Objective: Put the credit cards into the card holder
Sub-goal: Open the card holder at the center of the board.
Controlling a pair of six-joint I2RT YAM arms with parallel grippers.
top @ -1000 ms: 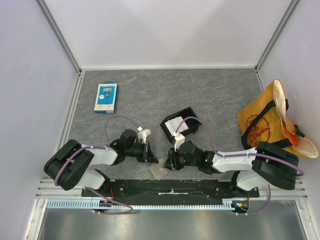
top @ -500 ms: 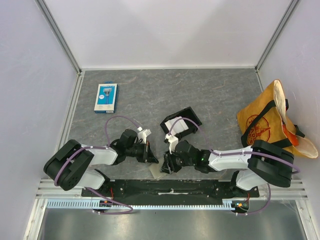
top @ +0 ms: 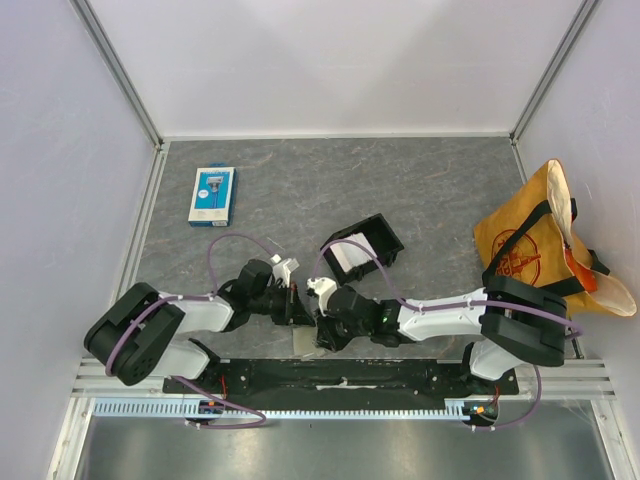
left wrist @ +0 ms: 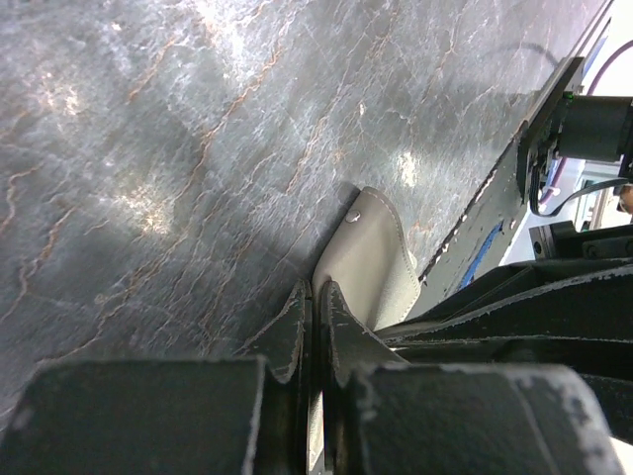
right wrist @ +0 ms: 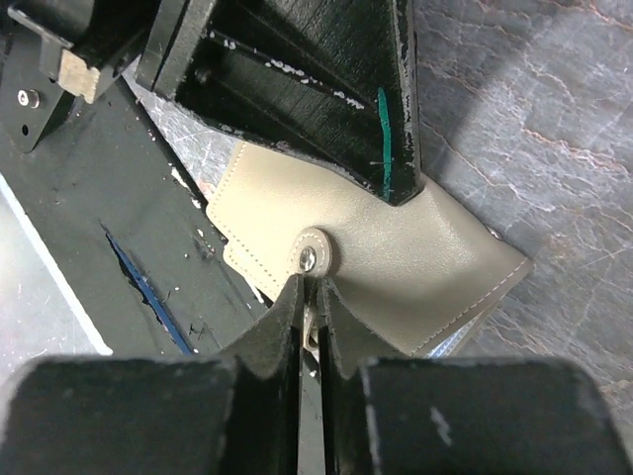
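At ten o'clock on the bench (top: 420, 180) lies a blue-and-white pack (top: 211, 195). The left claw (left wrist: 316, 289) is pressed together, its tips at the edge of the card holder (right wrist: 396, 267), which lies flat at six o'clock by the near edge. The right claw (right wrist: 309, 282) is nearly together at the holder's snap, and I cannot tell what the pale sliver between its fingers is. White credit cards (top: 347, 259) sit in a black tray (top: 380, 235) at one o'clock from the holder. A yellow bag (top: 520, 240) rests at three o'clock.
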